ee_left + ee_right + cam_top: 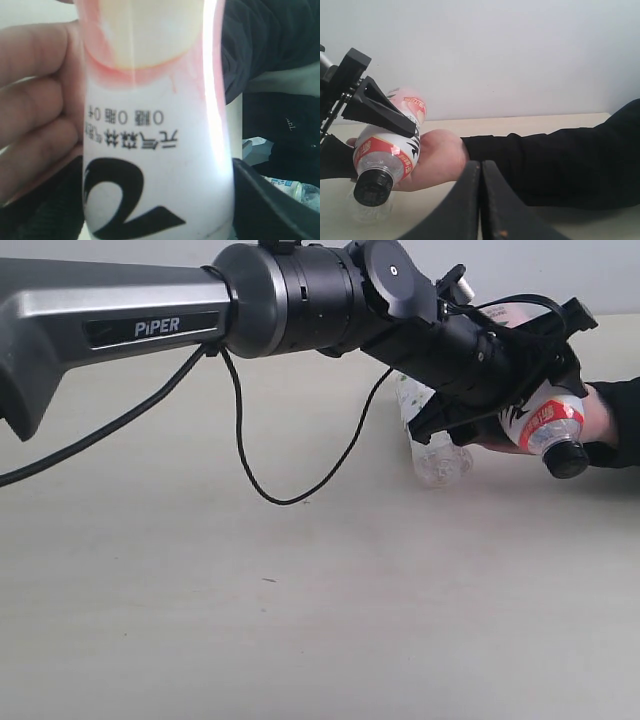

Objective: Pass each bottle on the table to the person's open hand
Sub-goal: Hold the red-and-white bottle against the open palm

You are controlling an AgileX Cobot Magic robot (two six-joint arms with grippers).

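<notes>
The pink-red bottle (548, 426) with its black cap lies tilted in the person's open hand (603, 416), at the right of the table (300, 620). My left gripper (530, 402) reaches across and is shut on it, one finger on each side of the white label (155, 165). The person's fingers (35, 110) curl round the bottle's side. From the right wrist the bottle (387, 152) rests on the palm (437, 160). My right gripper (481, 200) is shut and empty, close to the black sleeve (560, 165). It is out of the exterior view.
A clear bottle (433, 448) lies on the table just below the left wrist. A white-labelled bottle (508, 312) shows behind the gripper. Another bottle with a blue-white label (292, 187) lies past the sleeve. The left arm's black cable (240, 440) hangs in a loop in the air.
</notes>
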